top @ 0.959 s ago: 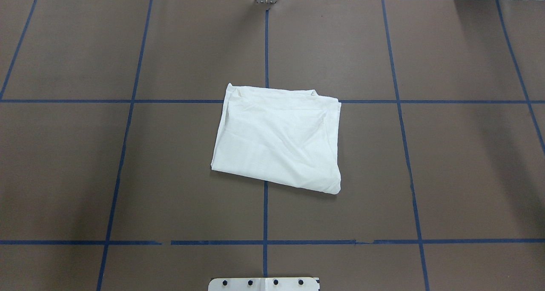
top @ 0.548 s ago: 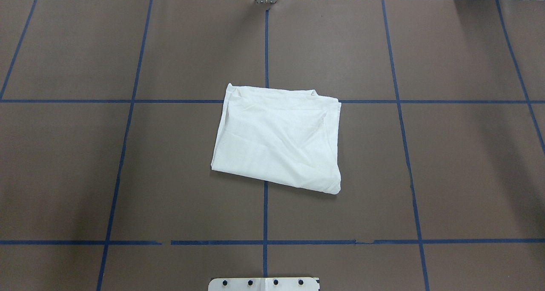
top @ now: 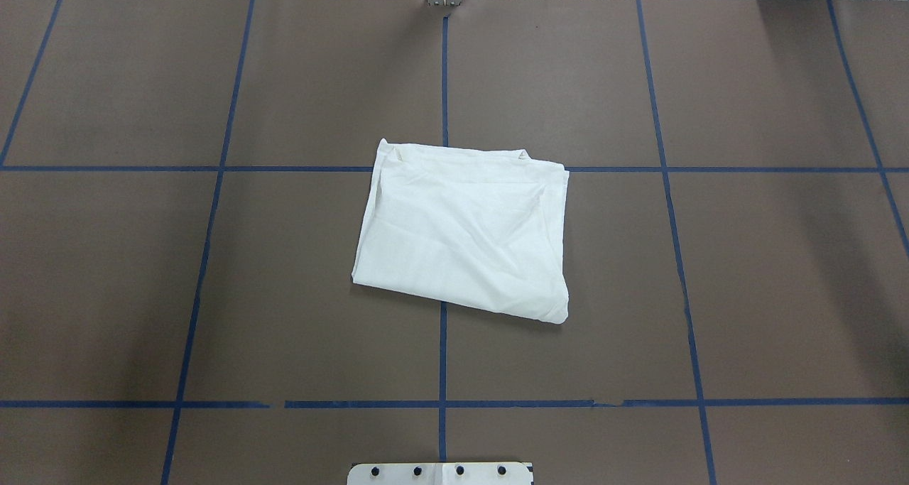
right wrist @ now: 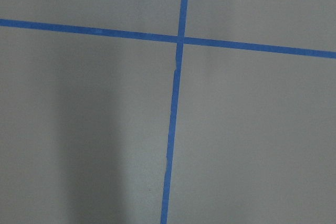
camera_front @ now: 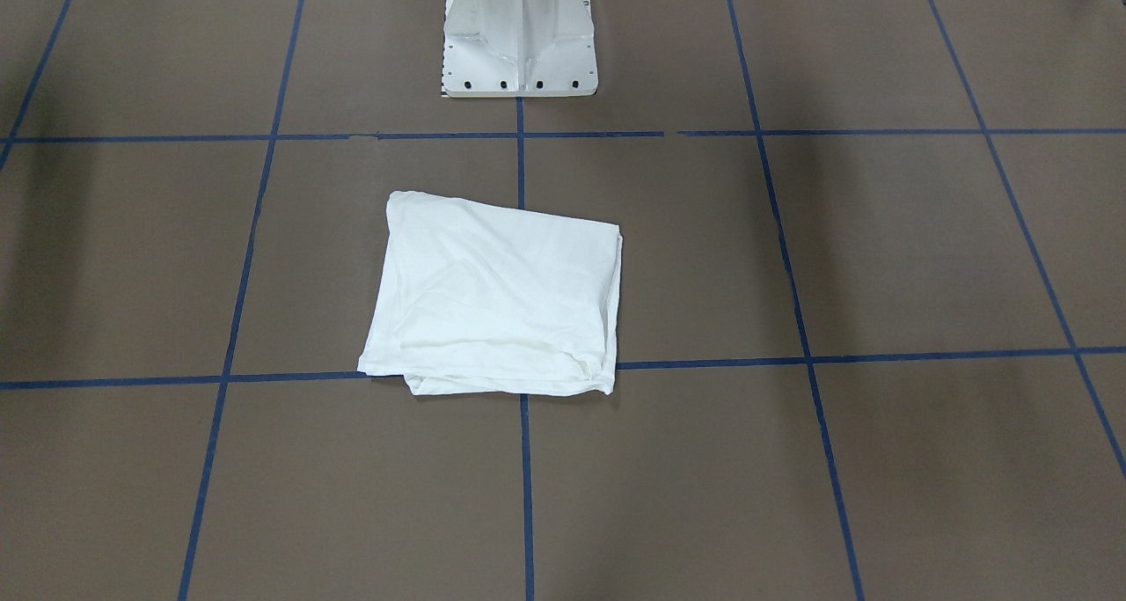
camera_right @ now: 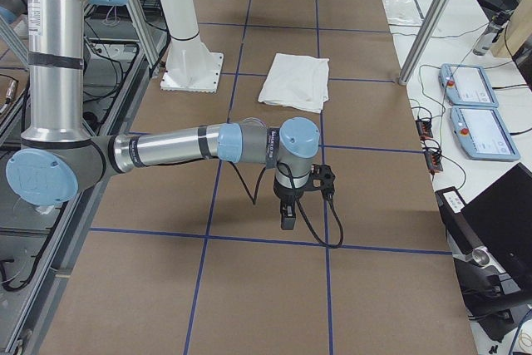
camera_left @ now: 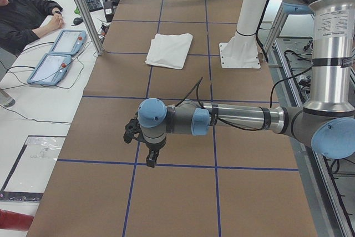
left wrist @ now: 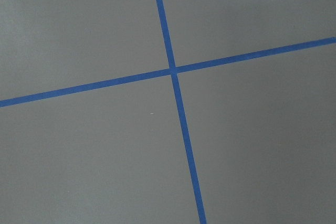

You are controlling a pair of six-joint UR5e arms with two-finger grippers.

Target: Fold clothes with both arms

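Observation:
The clothes are one white shirt (top: 461,229), folded into a rough rectangle and lying flat at the middle of the brown table; it also shows as the shirt (camera_front: 497,293) (camera_left: 169,50) (camera_right: 295,81). Neither arm touches it. The left arm reaches low over the table's left end, and the left gripper (camera_left: 150,159) points down there. Over the opposite end the right gripper (camera_right: 287,218) hangs the same way. I cannot tell whether either is open or shut. Both wrist views show only the table surface (left wrist: 247,140) (right wrist: 252,129) with crossing blue tape.
The white pedestal base (camera_front: 519,38) stands just behind the shirt on the robot's side. Blue tape lines (top: 442,357) grid the table. A seated person (camera_left: 22,18) and two teach pendants (camera_left: 55,54) are beside the table; metal frame posts (camera_right: 432,18) stand at its edge.

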